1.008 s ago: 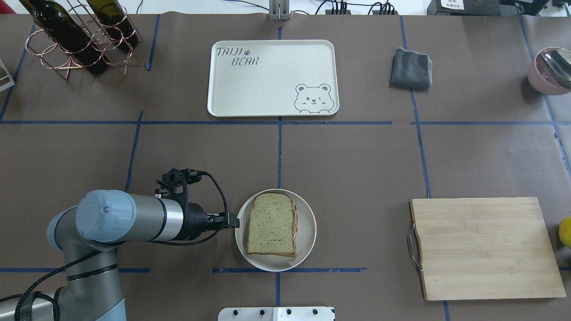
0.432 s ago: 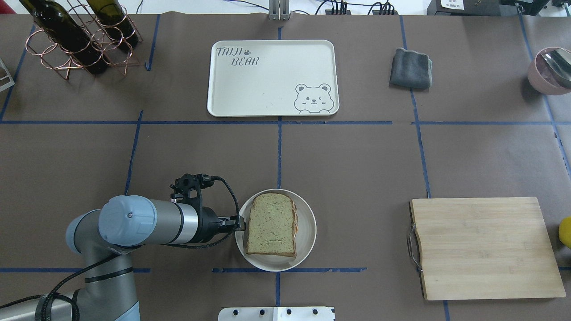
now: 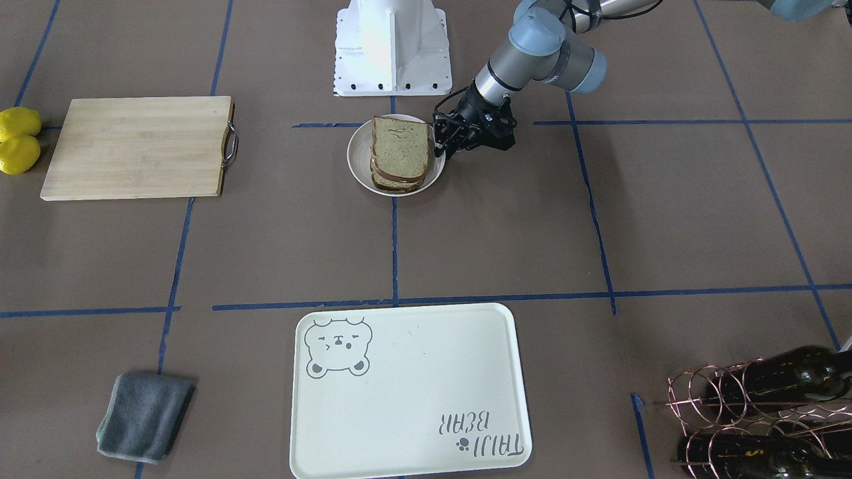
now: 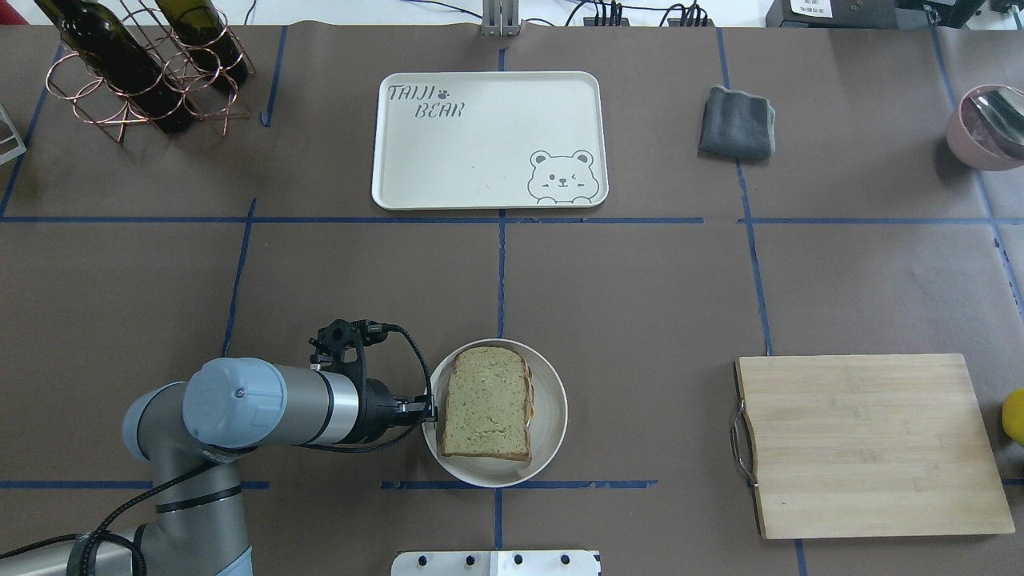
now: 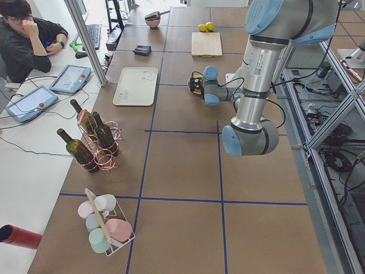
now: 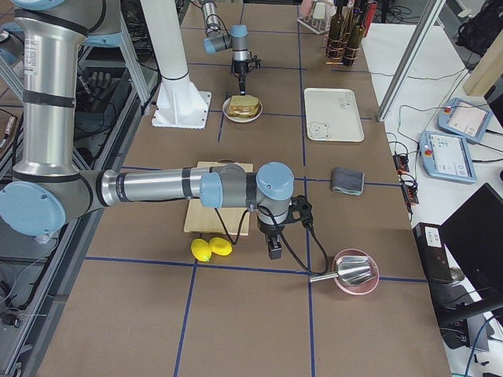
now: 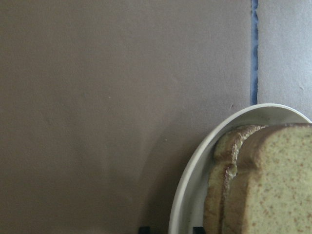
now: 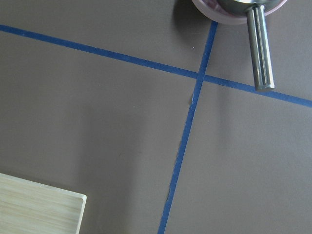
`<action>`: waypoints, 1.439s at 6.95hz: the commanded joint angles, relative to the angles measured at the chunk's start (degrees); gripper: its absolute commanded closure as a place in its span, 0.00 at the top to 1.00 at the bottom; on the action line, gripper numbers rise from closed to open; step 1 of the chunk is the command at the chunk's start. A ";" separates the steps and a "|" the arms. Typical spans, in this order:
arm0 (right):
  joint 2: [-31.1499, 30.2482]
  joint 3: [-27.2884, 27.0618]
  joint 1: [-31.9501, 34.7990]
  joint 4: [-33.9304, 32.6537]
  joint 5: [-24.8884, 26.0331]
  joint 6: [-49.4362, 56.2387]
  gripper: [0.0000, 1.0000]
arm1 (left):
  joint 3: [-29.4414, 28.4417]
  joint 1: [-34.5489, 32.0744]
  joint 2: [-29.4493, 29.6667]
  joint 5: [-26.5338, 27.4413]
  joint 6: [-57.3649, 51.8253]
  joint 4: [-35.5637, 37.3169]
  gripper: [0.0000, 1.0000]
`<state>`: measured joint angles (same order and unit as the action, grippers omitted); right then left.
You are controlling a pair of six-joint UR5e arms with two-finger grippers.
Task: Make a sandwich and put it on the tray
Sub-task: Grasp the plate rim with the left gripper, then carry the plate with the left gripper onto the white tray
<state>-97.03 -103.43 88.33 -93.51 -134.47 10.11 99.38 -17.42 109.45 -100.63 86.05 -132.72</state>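
The sandwich (image 4: 488, 404) is two speckled tan slices stacked on a small round white plate (image 4: 552, 416) at the near middle of the table. The egg is hidden between them, apart from a thin orange trace at the right edge. My left gripper (image 4: 433, 411) is level with the plate's left rim and closing. In the left wrist view its two dark fingertips (image 7: 144, 229) stand either side of the rim (image 7: 195, 180), beside the sandwich (image 7: 268, 185). The cream bear tray (image 4: 480, 152) lies at the far middle. My right gripper (image 6: 273, 250) hangs near the lemons; I cannot tell its state.
A wooden cutting board (image 4: 864, 444) lies at the near right, with two lemons (image 3: 18, 140) beyond it. A grey cloth (image 4: 738, 122) lies right of the tray. A copper wine rack with bottles (image 4: 144, 72) stands far left. A pink bowl with a metal ladle (image 4: 988, 128) stands far right.
My left arm has moved right towards the plate, so the fingertips have reached its left rim, and has then shifted slightly towards the robot. The sandwich and plate have not moved.
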 commanded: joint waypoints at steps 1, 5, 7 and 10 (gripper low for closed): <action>0.00 0.07 0.00 0.00 0.00 0.00 1.00 | 0.02 0.11 -0.02 0.00 0.00 0.00 0.00; -0.09 0.15 0.00 0.00 0.09 0.09 1.00 | 1.60 -0.42 0.07 -0.70 -0.35 -0.09 0.00; -0.79 0.07 0.00 0.09 0.09 0.09 1.00 | 1.70 -8.10 0.15 -9.08 -0.70 0.00 0.00; -1.23 0.07 0.09 0.26 0.00 0.09 1.00 | -2.25 -20.07 11.62 -17.66 -10.94 13.89 0.00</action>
<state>-98.08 -103.35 88.35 -93.35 -134.46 10.19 98.51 -33.05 115.61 -116.50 80.31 -126.68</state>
